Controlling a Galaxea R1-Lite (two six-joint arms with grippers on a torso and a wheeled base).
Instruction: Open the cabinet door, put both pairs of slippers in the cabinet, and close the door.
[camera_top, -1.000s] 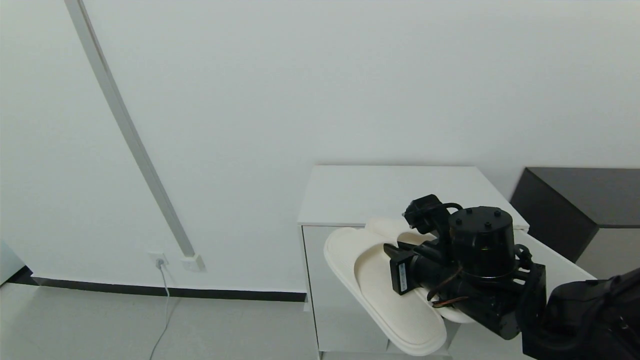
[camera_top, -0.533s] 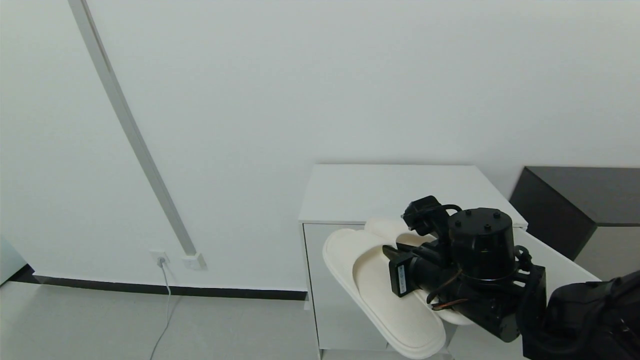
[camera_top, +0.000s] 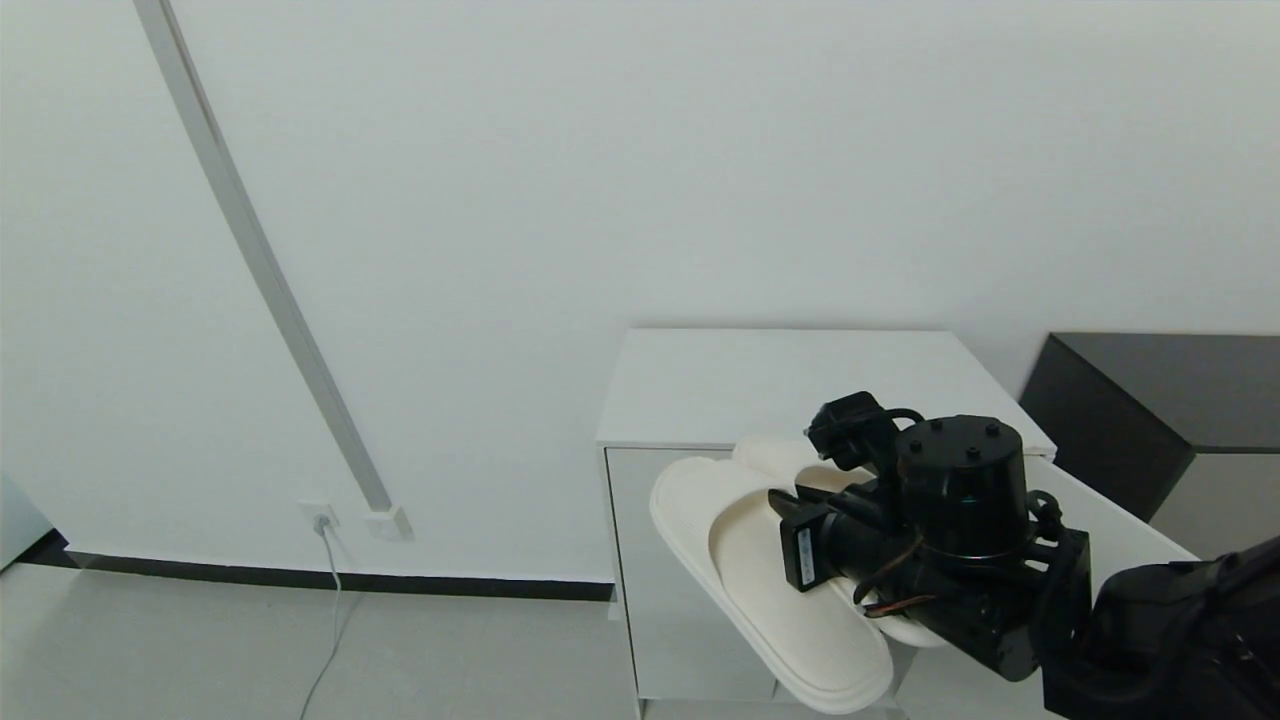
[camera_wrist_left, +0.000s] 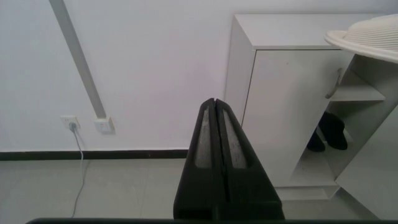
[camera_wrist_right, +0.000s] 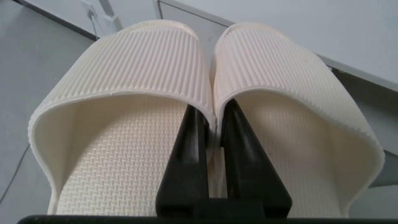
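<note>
The right gripper (camera_wrist_right: 212, 121) pinches together the ribbed straps of a cream slipper pair (camera_wrist_right: 143, 74) with waffle-textured insoles, held just ahead of it before the open white cabinet (camera_wrist_left: 286, 112), while the left gripper (camera_wrist_left: 215, 107) is closed on nothing.

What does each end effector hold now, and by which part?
The right end effector pinches the pair of cream slippers by their adjoining upper edges. The left end effector holds nothing.
</note>
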